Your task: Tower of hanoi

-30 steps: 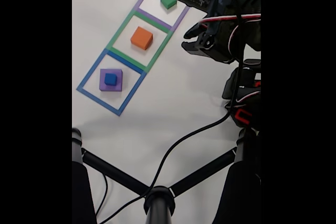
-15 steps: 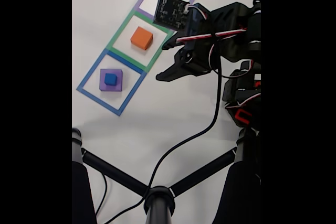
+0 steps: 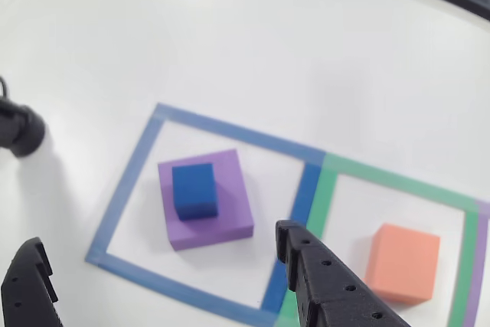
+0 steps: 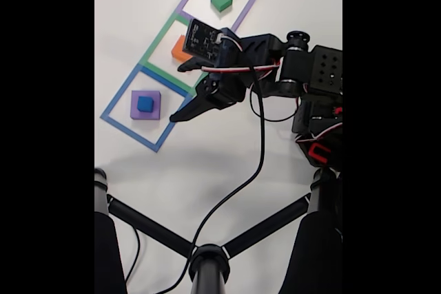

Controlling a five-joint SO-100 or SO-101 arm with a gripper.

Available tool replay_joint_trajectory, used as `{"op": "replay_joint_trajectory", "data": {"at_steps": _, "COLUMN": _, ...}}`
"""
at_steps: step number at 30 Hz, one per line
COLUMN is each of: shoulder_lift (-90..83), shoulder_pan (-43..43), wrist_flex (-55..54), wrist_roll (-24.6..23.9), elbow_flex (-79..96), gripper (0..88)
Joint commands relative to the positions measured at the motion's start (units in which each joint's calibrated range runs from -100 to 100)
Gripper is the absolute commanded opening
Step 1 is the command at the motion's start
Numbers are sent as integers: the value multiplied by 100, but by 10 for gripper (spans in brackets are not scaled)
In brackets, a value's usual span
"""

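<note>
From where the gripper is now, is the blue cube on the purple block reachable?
Probably yes. The gripper is open, close beside the blue cube, which sits exposed on the purple block, with nothing in between.

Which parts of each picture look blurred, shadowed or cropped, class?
Other view: the gripper fingers look soft and near, and the blue cube on the purple block is fairly sharp. Fixed view: black bars on both sides, and a soft shadow on the white table.
</note>
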Motion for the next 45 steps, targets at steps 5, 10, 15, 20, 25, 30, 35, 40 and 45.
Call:
{"op": "replay_joint_trajectory", "data": {"at_steps": 5, "shoulder_lift": 306, "shoulder_pan": -87, "wrist_flex": -2865, "wrist_roll": 0, "elbow_flex": 1516, "gripper": 374}}
{"op": "replay_joint_trajectory", "data": {"at_steps": 10, "shoulder_lift": 1107, "shoulder_pan": -87, "wrist_flex": -4168, "wrist_roll": 0, "elbow_flex": 1888, "gripper": 377}}
{"op": "replay_joint_trajectory", "data": {"at_steps": 15, "shoulder_lift": 1932, "shoulder_pan": -87, "wrist_flex": -5196, "wrist_roll": 0, "elbow_flex": 2024, "gripper": 379}}
{"op": "replay_joint_trajectory", "data": {"at_steps": 20, "shoulder_lift": 2894, "shoulder_pan": -80, "wrist_flex": -6240, "wrist_roll": 0, "elbow_flex": 2043, "gripper": 380}}
{"op": "replay_joint_trajectory", "data": {"at_steps": 25, "shoulder_lift": 3936, "shoulder_pan": -80, "wrist_flex": -7284, "wrist_roll": 0, "elbow_flex": 1906, "gripper": 380}}
{"op": "replay_joint_trajectory", "data": {"at_steps": 30, "shoulder_lift": 4713, "shoulder_pan": -72, "wrist_flex": -7883, "wrist_roll": 0, "elbow_flex": 1688, "gripper": 379}}
{"op": "replay_joint_trajectory", "data": {"at_steps": 35, "shoulder_lift": 5314, "shoulder_pan": -103, "wrist_flex": -8296, "wrist_roll": 0, "elbow_flex": 1488, "gripper": 380}}
{"op": "replay_joint_trajectory", "data": {"at_steps": 40, "shoulder_lift": 5883, "shoulder_pan": -141, "wrist_flex": -8628, "wrist_roll": 0, "elbow_flex": 1198, "gripper": 380}}
{"op": "replay_joint_trajectory", "data": {"at_steps": 45, "shoulder_lift": 6315, "shoulder_pan": -179, "wrist_flex": -8741, "wrist_roll": 0, "elbow_flex": 816, "gripper": 380}}
